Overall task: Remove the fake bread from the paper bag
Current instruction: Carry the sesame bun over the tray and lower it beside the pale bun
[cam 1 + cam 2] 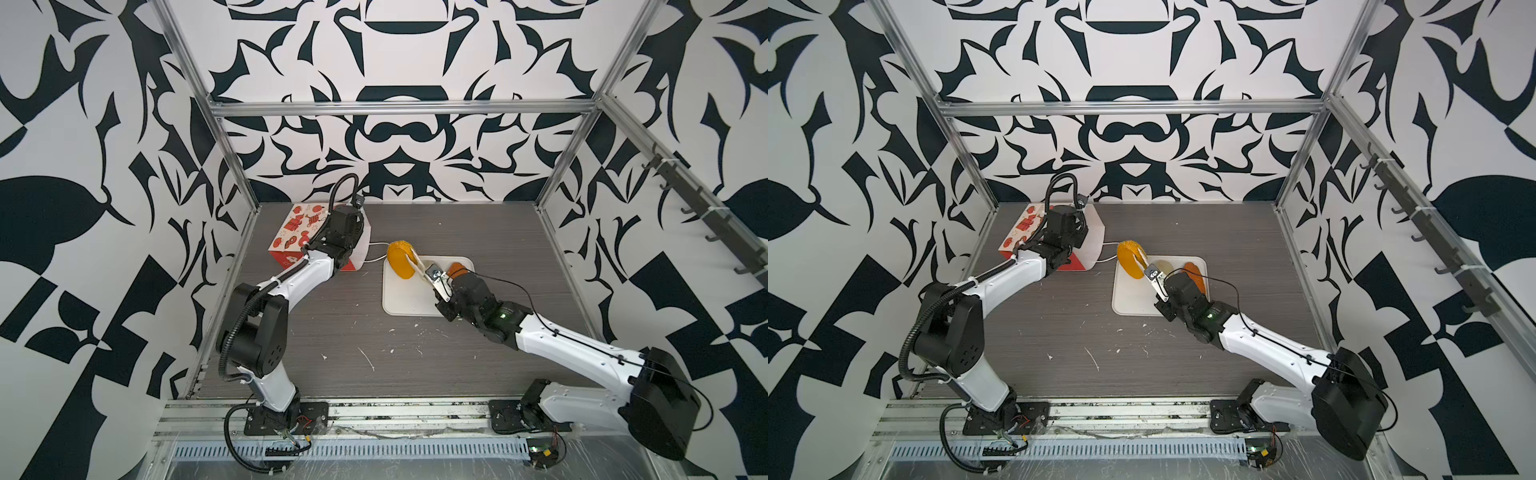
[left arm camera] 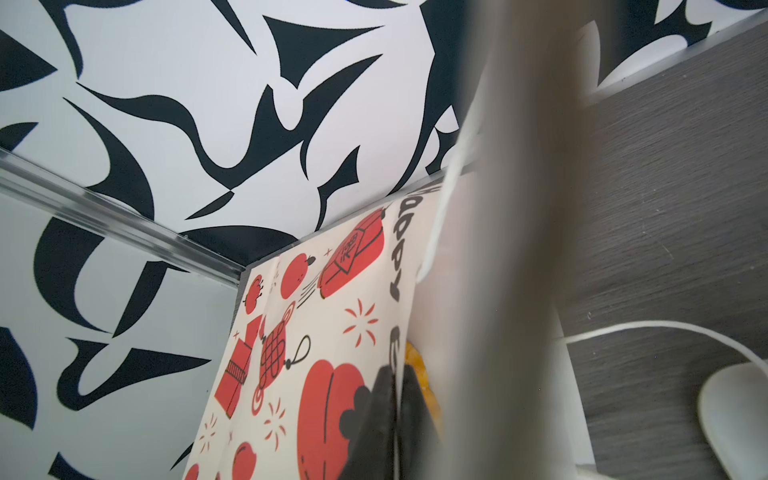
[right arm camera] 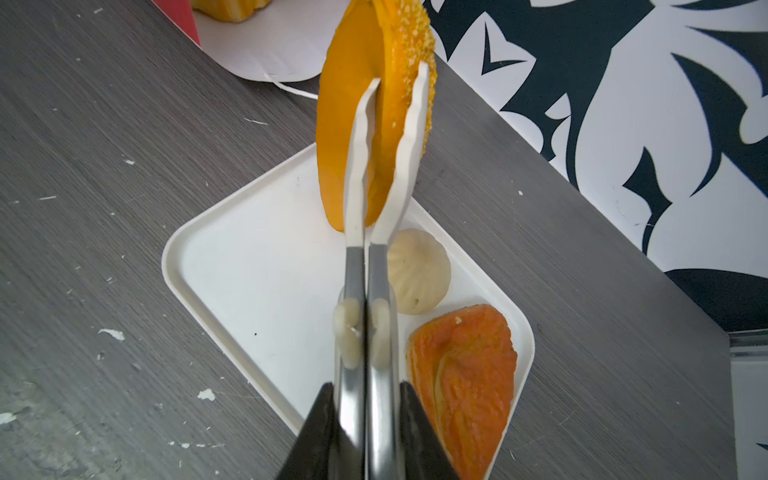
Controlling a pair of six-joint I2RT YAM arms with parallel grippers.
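The red and white paper bag point(image 1: 291, 237) point(image 1: 1021, 232) lies on its side at the back left, mouth toward the tray. My left gripper point(image 2: 395, 370) is shut on the bag's upper wall point(image 2: 316, 332) at the mouth. A yellow bread piece point(image 2: 419, 365) point(image 3: 228, 10) shows inside the bag. My right gripper point(image 3: 365, 399) point(image 1: 446, 291) is shut on metal tongs point(image 3: 365, 291). The tongs' white tips clamp a yellow-orange fake bread point(image 3: 353, 104) point(image 1: 401, 259) point(image 1: 1129, 259), held on edge above the tray's far left corner.
The white tray point(image 1: 399, 299) point(image 1: 1129, 299) point(image 3: 249, 257) sits mid-table. On it lie a pale cream bun point(image 3: 419, 270) point(image 1: 1163, 266) and an orange-brown loaf point(image 3: 465, 374) point(image 1: 459, 268). The bag's white cord handle point(image 1: 376, 251) trails toward the tray. Small white flecks dot the table.
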